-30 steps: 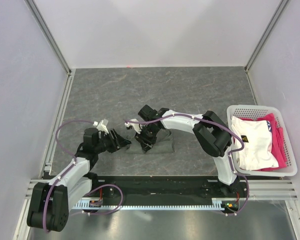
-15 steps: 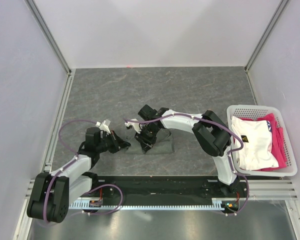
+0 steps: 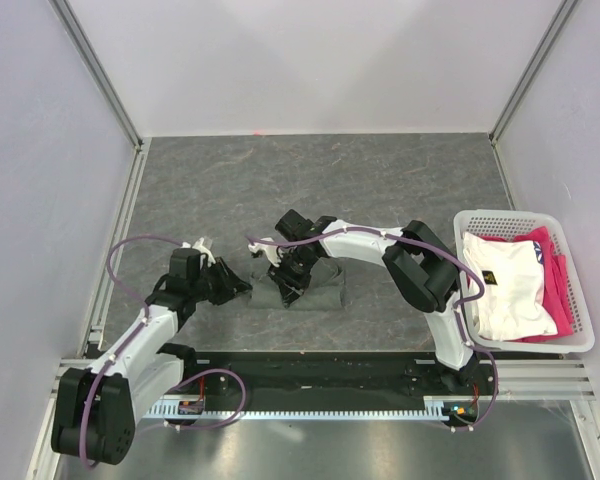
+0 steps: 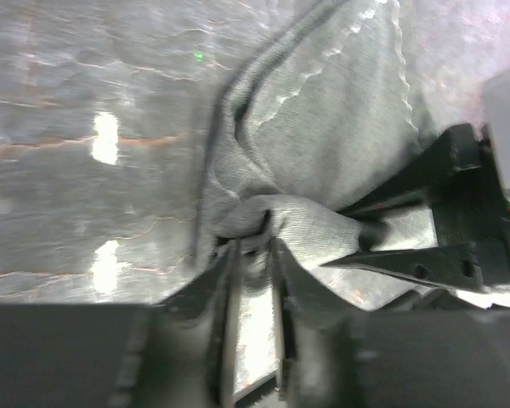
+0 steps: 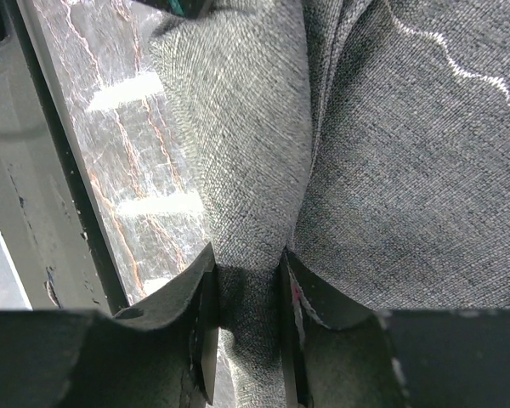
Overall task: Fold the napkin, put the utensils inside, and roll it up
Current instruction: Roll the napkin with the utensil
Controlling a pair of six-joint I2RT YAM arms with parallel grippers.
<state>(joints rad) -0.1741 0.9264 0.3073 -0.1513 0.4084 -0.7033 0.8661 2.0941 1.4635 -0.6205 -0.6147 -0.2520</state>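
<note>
Top view: the napkin (image 3: 305, 292) lies as a compact, dark grey bundle on the worktop (image 3: 330, 180), in the near half, a little left of centre, well apart from the white basket (image 3: 572, 344) at the right edge. The basket holds a white fabric (image 3: 505, 285) lying over a pink fabric (image 3: 556, 290). Left arm reaches in from the near left, and the left jaws meet the bundle's left end. In the left wrist view they are closed narrowly on a small bunched fold of the cloth, with the pale stitched hem (image 4: 391, 51) running away along the far edge. Right arm bends across from the right and comes down on the bundle's left-centre, just beside the left jaws. The right wrist view shows the right jaws pinching a raised ridge of the grey weave between them, with cloth filling the gap. Both pairs of jaws are gripping the napkin, which rests on the worktop.
</note>
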